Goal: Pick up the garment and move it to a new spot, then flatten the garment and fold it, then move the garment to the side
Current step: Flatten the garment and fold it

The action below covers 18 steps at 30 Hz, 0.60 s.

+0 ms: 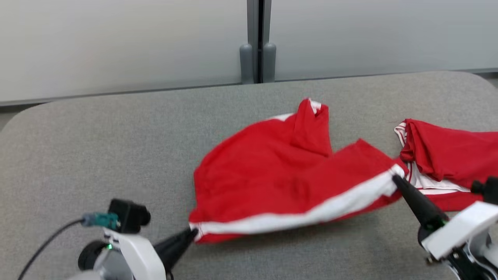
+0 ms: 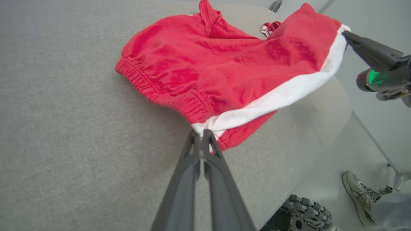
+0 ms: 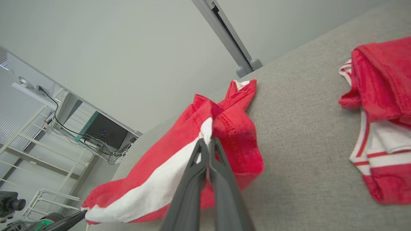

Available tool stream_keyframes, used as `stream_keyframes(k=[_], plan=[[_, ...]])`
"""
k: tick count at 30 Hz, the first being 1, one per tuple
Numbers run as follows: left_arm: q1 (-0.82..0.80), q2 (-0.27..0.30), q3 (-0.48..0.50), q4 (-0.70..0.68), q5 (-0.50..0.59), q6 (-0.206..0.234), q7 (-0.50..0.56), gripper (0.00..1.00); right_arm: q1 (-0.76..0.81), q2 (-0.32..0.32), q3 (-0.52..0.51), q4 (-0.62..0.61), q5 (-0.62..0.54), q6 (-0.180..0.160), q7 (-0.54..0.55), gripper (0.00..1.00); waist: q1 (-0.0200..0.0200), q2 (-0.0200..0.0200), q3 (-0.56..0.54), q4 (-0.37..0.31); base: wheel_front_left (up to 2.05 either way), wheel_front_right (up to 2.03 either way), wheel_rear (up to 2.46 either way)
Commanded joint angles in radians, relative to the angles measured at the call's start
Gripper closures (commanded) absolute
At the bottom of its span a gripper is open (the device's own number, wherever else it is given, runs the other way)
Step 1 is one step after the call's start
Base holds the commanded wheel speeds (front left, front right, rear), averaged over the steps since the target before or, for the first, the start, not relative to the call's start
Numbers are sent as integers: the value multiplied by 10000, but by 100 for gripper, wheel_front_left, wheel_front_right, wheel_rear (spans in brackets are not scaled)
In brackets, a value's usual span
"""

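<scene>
Red garment [image 1: 280,175] in both closed pincers [image 1: 193,232] [image 1: 395,178]

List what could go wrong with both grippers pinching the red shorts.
The left gripper and right gripper each pinch only a small edge of the red shorts with a white side stripe; the cloth may slip out.
The second red-and-white garment lies beside the right gripper and could be dragged along.

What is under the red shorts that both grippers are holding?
The grey table shows under the lifted front edge of the red shorts, between the left gripper and the right gripper. Farther back the cloth covers whatever lies beneath.
</scene>
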Motion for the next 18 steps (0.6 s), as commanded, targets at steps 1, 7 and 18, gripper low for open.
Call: stream_keyframes(k=[1, 7, 18], plan=[[319, 263, -83, -456, -68, 326, 121, 100, 439, -252, -62, -167, 15, 21, -122, 100, 0, 0, -271, 20, 0, 0, 0], [811, 801, -282, -2019, -363, 1099, 587, 100, 1560, -718, -550, -923, 97, 21, -359, 100, 0, 0, -319, 154, 0, 0, 0], [6, 607, 98, -2007, -312, 1162, 767, 100, 1163, -298, -1375, -1127, -631, 21, -423, 100, 0, 0, 415, 240, 0, 0, 0]])
